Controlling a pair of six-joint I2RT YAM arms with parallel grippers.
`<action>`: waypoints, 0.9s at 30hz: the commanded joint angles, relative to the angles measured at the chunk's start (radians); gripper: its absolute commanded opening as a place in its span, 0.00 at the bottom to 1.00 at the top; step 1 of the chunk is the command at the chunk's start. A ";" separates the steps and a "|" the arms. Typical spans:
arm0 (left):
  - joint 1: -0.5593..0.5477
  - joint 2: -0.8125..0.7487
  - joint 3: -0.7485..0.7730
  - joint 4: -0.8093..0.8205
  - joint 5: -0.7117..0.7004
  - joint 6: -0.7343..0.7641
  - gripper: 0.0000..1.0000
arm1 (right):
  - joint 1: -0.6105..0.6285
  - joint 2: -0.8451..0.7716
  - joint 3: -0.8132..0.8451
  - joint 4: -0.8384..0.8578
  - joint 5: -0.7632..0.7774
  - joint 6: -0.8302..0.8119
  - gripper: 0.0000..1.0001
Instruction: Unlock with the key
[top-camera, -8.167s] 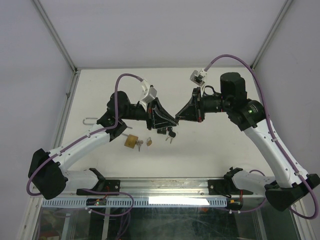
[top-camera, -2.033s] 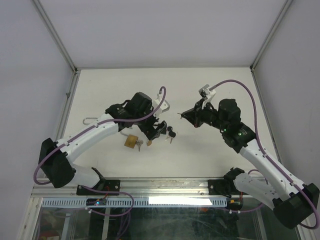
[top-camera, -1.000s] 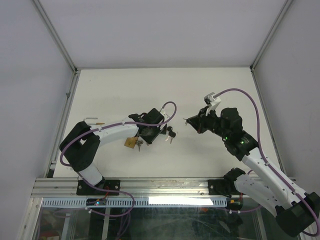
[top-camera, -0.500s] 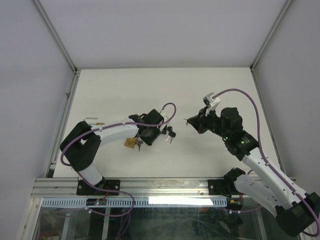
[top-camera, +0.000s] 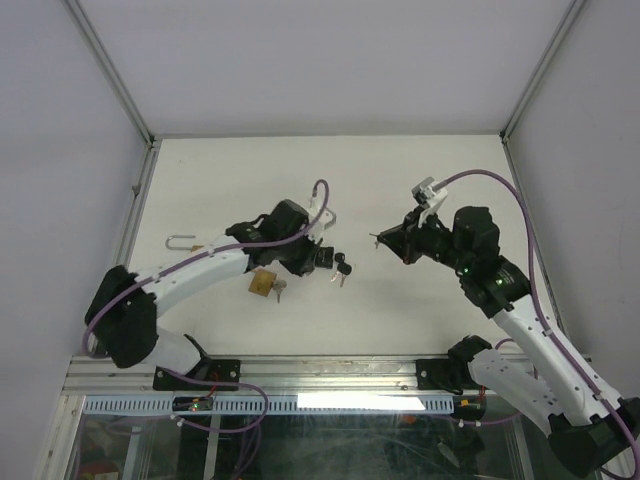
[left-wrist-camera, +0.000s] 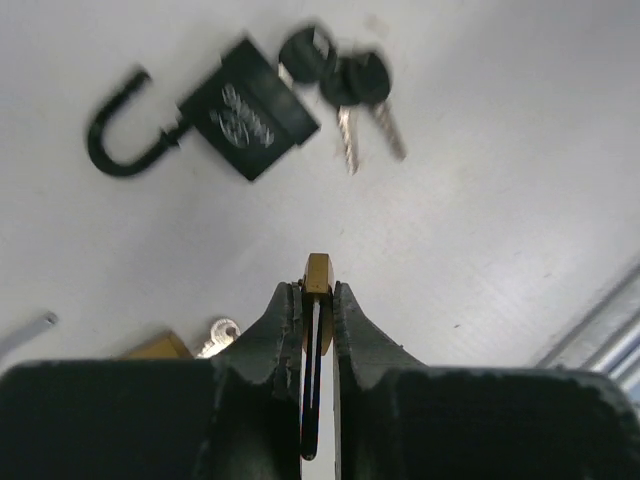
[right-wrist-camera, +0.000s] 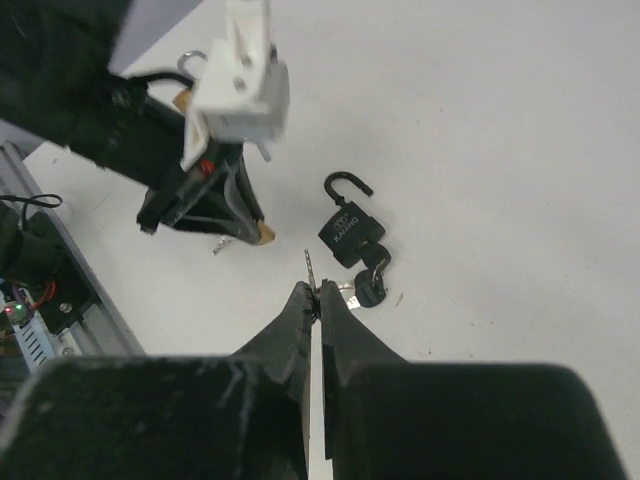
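My left gripper (left-wrist-camera: 316, 288) is shut on a small brass padlock (left-wrist-camera: 318, 272), whose brass body pokes out past the fingertips and whose dark shackle runs back between the fingers. It hovers over the table near a black padlock (left-wrist-camera: 245, 108) lying with its shackle open and black-headed keys (left-wrist-camera: 345, 80) in it. My right gripper (right-wrist-camera: 318, 290) is shut on a thin silver key (right-wrist-camera: 309, 262), blade pointing out toward the left gripper (right-wrist-camera: 205, 200). In the top view the key's tip (top-camera: 374, 239) is a short way right of the left gripper (top-camera: 322, 256).
A larger brass padlock (top-camera: 262, 285) with a silver key (top-camera: 279, 291) lies on the white table just left of the left gripper. Another brass padlock with a metal shackle (top-camera: 180, 240) lies at the far left. A metal rail (top-camera: 300, 372) runs along the near edge.
My left gripper has closed on the small brass padlock and lifted it off the table; the left arm is lower than at first. The right gripper has kept hold of its key and moved down and sideways.
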 joint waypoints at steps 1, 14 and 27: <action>0.107 -0.262 0.082 0.333 0.325 0.038 0.00 | -0.020 -0.024 0.157 -0.069 -0.158 -0.060 0.00; 0.216 -0.198 0.210 1.344 1.067 -0.540 0.00 | -0.023 0.026 0.567 -0.263 -0.408 -0.139 0.00; 0.104 -0.141 0.339 1.363 0.987 -0.662 0.00 | -0.023 -0.048 0.464 0.072 -0.317 0.014 0.00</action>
